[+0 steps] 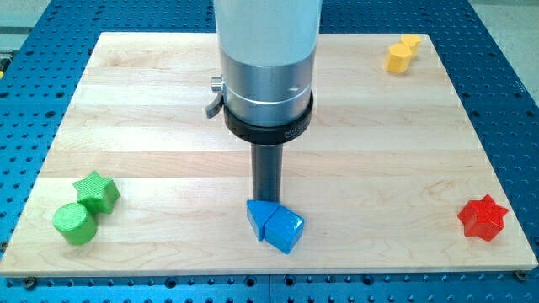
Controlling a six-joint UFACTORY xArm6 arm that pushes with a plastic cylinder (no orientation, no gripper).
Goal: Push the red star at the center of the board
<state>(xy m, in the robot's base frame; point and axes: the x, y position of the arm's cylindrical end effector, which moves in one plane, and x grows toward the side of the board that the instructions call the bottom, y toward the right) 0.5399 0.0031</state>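
The red star (482, 218) lies near the board's lower right corner. My tip (268, 200) is at the end of the dark rod, at the view's bottom centre, right behind the two blue blocks (275, 225) and seemingly touching them. The red star is far to the right of my tip. The blue blocks sit side by side: a triangular one on the left and a cube-like one on the right.
A green star (96, 191) and a green cylinder (74, 223) sit together at the lower left. Two yellow blocks (402, 54) sit at the upper right. The wooden board (168, 126) lies on a blue perforated table.
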